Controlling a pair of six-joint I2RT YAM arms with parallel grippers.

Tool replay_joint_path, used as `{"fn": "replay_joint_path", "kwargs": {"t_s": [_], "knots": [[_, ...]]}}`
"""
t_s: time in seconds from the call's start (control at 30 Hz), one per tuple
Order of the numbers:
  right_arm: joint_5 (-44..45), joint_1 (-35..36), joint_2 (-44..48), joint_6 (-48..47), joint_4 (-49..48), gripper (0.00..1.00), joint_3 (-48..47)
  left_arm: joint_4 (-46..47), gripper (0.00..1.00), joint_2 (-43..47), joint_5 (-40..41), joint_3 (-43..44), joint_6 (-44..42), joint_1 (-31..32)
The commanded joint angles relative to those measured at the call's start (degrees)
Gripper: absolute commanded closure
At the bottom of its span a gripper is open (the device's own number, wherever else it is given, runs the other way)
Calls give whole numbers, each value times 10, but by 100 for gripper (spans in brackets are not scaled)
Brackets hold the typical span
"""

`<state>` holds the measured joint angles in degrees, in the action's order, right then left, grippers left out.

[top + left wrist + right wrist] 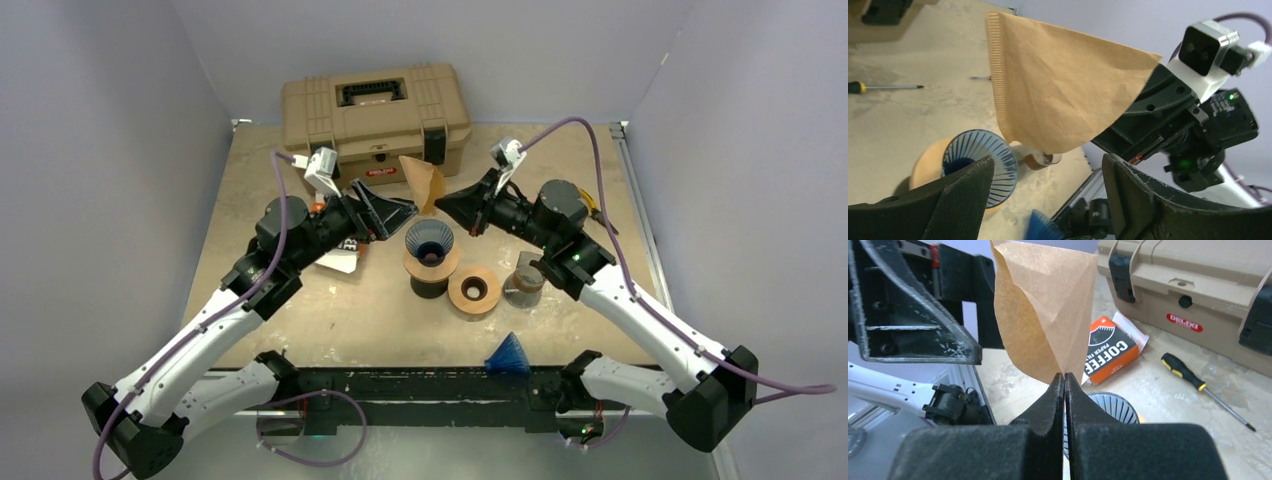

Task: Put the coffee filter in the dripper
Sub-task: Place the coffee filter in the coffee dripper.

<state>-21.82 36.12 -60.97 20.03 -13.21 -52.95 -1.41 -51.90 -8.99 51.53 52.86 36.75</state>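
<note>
A brown paper coffee filter (422,182) hangs in the air above the table, pinched at its tip by my right gripper (441,209), which is shut on it (1064,374). The filter also shows in the left wrist view (1058,95) and in the right wrist view (1043,315). The blue ribbed dripper (429,241) stands on a wooden collar and dark base just below the filter; it also shows in the left wrist view (979,160). My left gripper (408,211) is open and empty, just left of the filter (1048,175).
A tan toolbox (375,115) stands at the back. An orange coffee filter box (1108,350) and a screwdriver (1198,382) lie near it. A wooden ring (474,290), a glass jar (524,283) and a second blue cone (508,355) sit toward the front.
</note>
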Motion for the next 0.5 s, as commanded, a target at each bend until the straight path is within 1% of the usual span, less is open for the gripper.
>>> {"fn": "replay_joint_path", "kwargs": {"t_s": [0.0, 0.17, 0.27, 0.47], "knots": [[-14, 3, -23, 21, 98, 100, -59, -87, 22, -10, 2, 68, -132, -3], [-49, 3, -66, 41, 165, 100, -106, -155, 21, -52, -7, 124, -193, 0], [-59, 2, -81, 52, 181, 100, -116, -182, 21, -80, -11, 146, -219, 8], [-86, 2, -100, 82, 197, 100, -128, -201, 21, -102, 75, 163, -245, 43]]}}
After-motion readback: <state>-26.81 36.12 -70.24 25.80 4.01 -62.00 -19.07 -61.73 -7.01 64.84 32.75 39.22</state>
